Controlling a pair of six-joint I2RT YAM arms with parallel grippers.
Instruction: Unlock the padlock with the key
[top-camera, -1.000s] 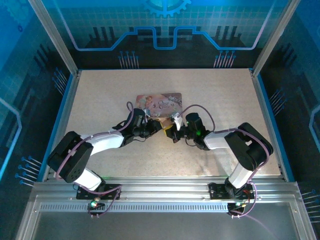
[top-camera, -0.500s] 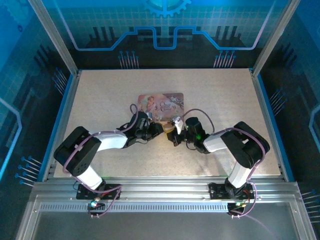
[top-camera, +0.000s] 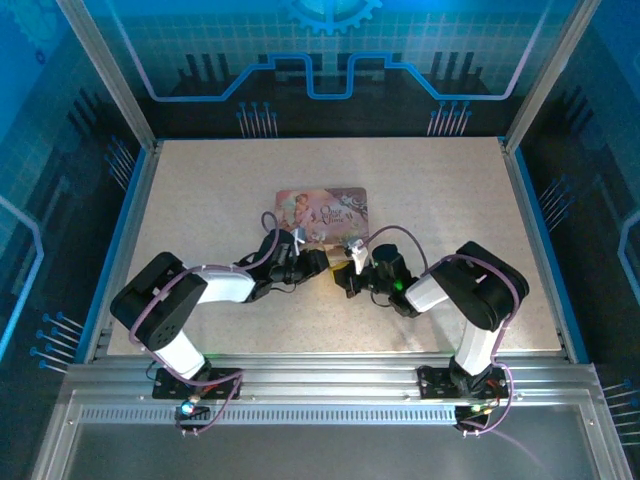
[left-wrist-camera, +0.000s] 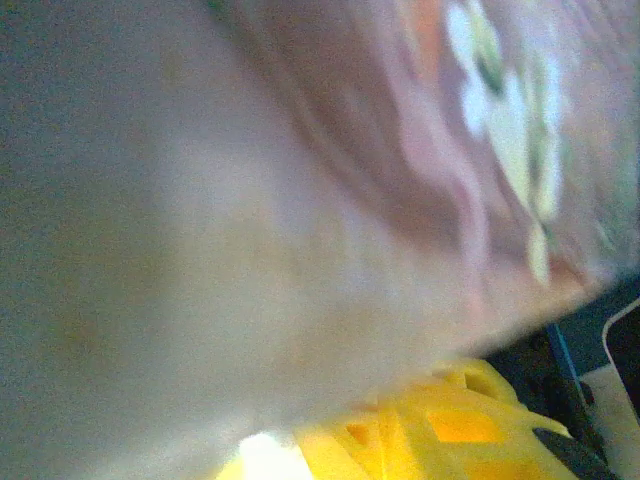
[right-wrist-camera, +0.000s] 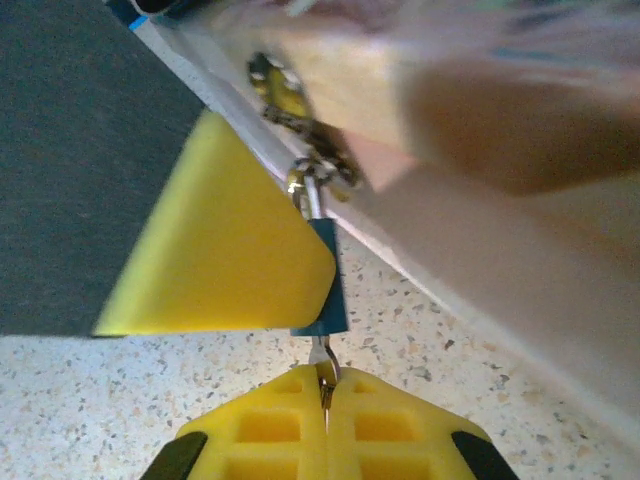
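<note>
Item, key-turning step seemingly underway: right gripper (right-wrist-camera: 325, 385) is pinching the key (right-wrist-camera: 320, 357) entering the blue padlock (right-wrist-camera: 333, 297) at the pink tin's (top-camera: 322, 207) near edge, left gripper (top-camera: 318, 262) alongside, jaws unreadable; next probably needing a steady twist.

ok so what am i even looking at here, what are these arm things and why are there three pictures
These are two robot arms bolted to a table. The wide picture comes from a camera overhead, and the two close-ups come from a camera on each wrist. On the table lies a pink illustrated tin. A tiny blue padlock sits at its edge, hooked through a metal latch. The right gripper is shut on a thin silvery key whose tip meets the padlock. The left gripper sits close beside it; its own picture is too blurred to read.
</note>
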